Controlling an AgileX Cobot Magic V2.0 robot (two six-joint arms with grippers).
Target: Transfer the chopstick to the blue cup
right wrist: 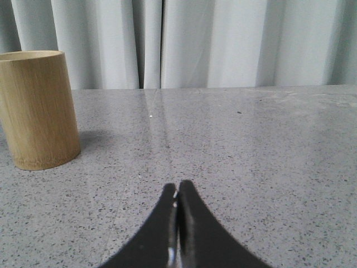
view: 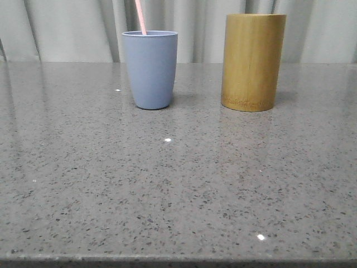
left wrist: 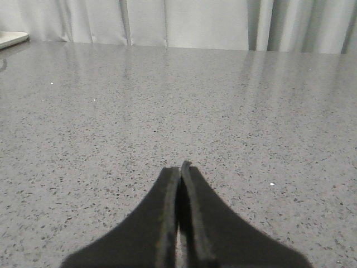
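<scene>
Pink and thin, the chopstick [view: 140, 18] stands already inside the blue cup [view: 150, 69], leaning a little to the left, with its long axis almost upright and its upper end going out of the front picture. The blue cup sits at the far side of the grey stone table [view: 178, 190], left of the middle, and the taller bamboo holder [view: 253, 61] stands well apart on its right. Both arms are drawn back from the cups. The left gripper [left wrist: 182, 170] is clenched on nothing, its two black fingers pressed together above bare table. The right gripper [right wrist: 178, 190] is also closed and empty, with the bamboo holder ahead of it on one side. So the chopstick lies far from both pairs of jaws, and I judge the transfer finished. If any move comes, the left arm seems nearer to the cup.
</scene>
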